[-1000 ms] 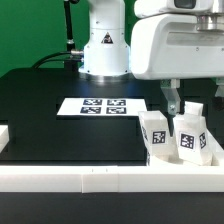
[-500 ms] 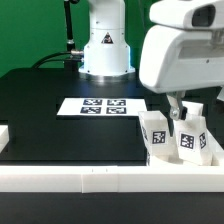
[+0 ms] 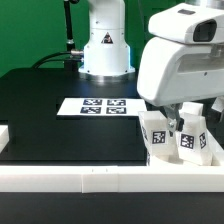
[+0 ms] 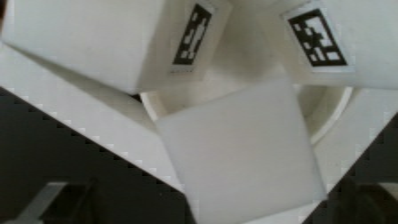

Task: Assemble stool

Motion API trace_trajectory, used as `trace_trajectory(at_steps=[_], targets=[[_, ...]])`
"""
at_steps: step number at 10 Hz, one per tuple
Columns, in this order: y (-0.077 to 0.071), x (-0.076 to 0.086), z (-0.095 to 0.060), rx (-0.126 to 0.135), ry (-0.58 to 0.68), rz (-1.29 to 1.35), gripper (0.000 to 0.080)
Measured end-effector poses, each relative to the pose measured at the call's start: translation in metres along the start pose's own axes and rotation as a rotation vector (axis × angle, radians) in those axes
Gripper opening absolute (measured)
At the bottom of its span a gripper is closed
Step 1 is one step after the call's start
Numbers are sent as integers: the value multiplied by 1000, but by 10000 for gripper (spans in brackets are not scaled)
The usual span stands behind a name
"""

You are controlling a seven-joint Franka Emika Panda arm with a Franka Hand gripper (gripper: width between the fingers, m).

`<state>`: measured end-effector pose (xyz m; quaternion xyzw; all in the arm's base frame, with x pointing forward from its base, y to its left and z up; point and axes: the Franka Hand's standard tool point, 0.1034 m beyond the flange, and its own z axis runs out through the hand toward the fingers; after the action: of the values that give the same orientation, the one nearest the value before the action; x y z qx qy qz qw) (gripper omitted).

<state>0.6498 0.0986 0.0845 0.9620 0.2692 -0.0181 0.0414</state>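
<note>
White block legs with black-and-white tags stand close together in the front corner at the exterior view's right, one leg [image 3: 154,136] beside another [image 3: 191,138]. My gripper [image 3: 192,118] hangs low right over them, its fingers [image 3: 172,120] apart and down beside the legs. In the wrist view the tagged legs fill the picture: one leg [image 4: 98,45], a second [image 4: 329,40] and a plain-faced block [image 4: 231,140] lying between the jaws. The fingers hold nothing that I can see. The round seat does not show clearly.
The marker board [image 3: 100,106] lies flat on the black table behind the legs. White border rails [image 3: 100,178] run along the front and the right edge, right against the legs. The robot base [image 3: 104,45] stands at the back.
The gripper has moved down, from above the legs to right over them; its body now hides more of the scene. The legs have not moved.
</note>
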Motion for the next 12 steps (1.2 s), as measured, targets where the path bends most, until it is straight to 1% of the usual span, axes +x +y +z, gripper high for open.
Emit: trace_trajectory(at_steps=[3, 4, 5, 6, 9, 11, 12], targets=[[-3, -1, 4, 2, -1, 20, 640], [-5, -2, 6, 4, -2, 27, 452], [-7, -1, 7, 5, 0, 27, 452], [-7, -1, 6, 5, 2, 42, 341], [-7, -1, 6, 6, 2, 101, 341], [-5, -2, 7, 7, 2, 381, 341], [-5, 0, 6, 5, 18, 533, 341]])
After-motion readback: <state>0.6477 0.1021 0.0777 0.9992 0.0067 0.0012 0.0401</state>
